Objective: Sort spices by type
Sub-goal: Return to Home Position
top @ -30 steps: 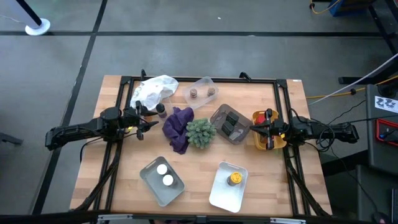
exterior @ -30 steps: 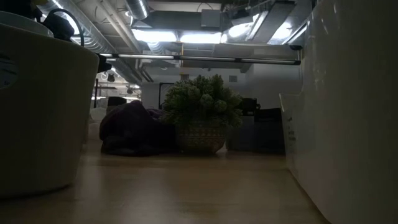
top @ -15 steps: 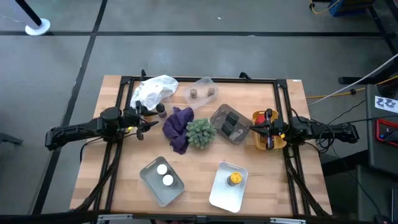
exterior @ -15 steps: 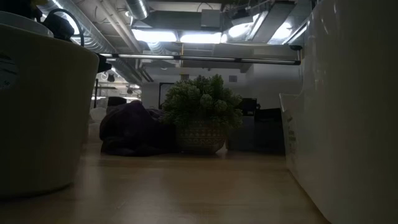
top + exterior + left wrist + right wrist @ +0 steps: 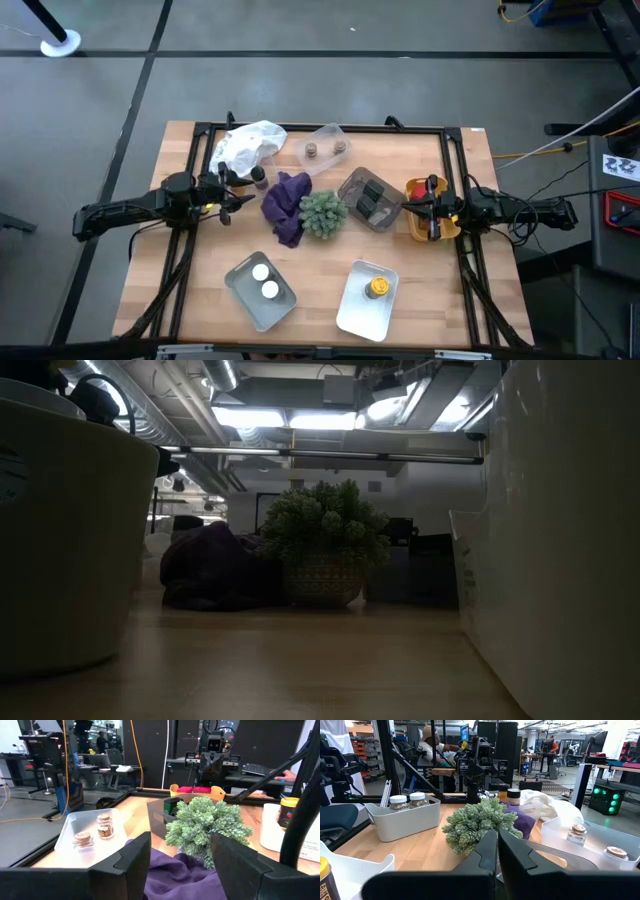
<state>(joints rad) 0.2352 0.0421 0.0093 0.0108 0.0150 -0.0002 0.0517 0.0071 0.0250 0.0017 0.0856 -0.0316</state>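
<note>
Left hand [image 5: 232,197]: sitting at the left-centre of the high view, just left of the cloth [image 5: 284,207]; fingers [image 5: 134,854] standing wide apart, holding nothing.
Right hand [image 5: 407,207]: sitting at the right-centre, over the yellow bin [image 5: 414,231]; fingers [image 5: 486,851] pressing almost together, holding nothing.
White-capped jars [image 5: 265,281]: two, standing side by side in the gray bin [image 5: 262,313], lower left of centre.
Yellow can [image 5: 377,288]: standing alone in the white bin [image 5: 357,316], lower right of centre.
Brown-capped jars [image 5: 325,150]: two, standing a little apart in the clear bin [image 5: 327,133], upper centre.
Dark tins [image 5: 370,200]: lying in the dark bin [image 5: 347,186], right of the plant [image 5: 323,213].
Red tins [image 5: 195,789]: showing inside the yellow bin; count cannot be told.
Other jars [image 5: 513,797]: two, standing in another clear bin, between the cloth and the white bag [image 5: 250,144], upper left.
Plant and cloth: touching each other at the centre of the table.
Person [image 5: 428,742]: sitting in the room beyond, upper left of the right wrist view.
</note>
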